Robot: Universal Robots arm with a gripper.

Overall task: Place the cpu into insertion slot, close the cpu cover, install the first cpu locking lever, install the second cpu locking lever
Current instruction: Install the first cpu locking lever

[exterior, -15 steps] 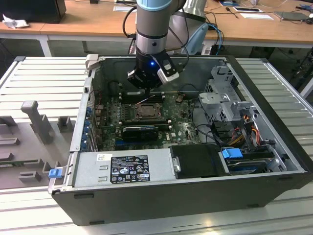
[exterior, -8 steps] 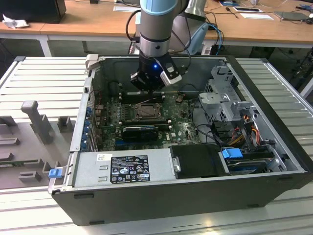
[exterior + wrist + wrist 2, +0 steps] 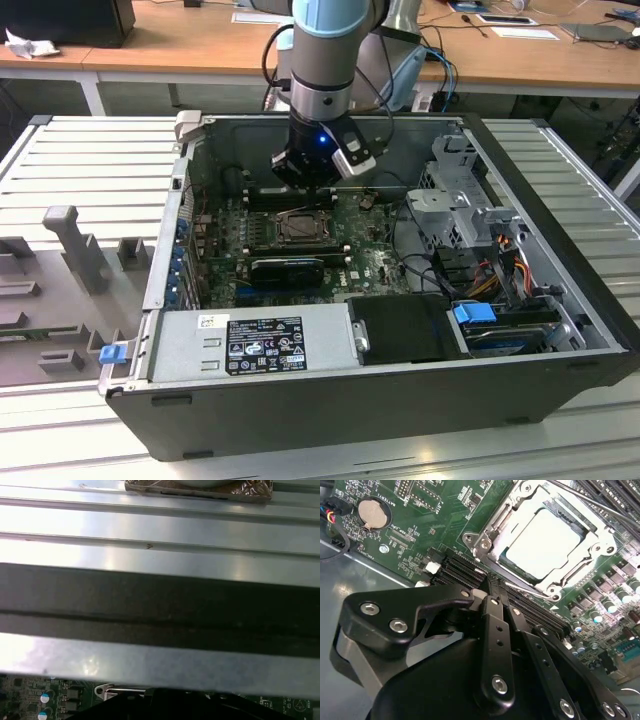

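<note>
We see the gripper [image 3: 492, 592] with its black fingers [image 3: 496, 630] pressed together, holding nothing, poised above the green board [image 3: 420, 510] just beside the slot [image 3: 490, 537]. In the exterior view the gripper [image 3: 310, 185] hangs inside the open computer case [image 3: 400, 400], over the far edge of the slot [image 3: 298, 228]. The cpu [image 3: 545, 542] lies flat in the slot, a pale silver-beige square with a bright, smooth face. The cover [image 3: 570, 575], a thin silvery frame, is down around it, the chip showing through its window. A round coin battery [image 3: 371, 514] sits on the board, well apart from the slot.
</note>
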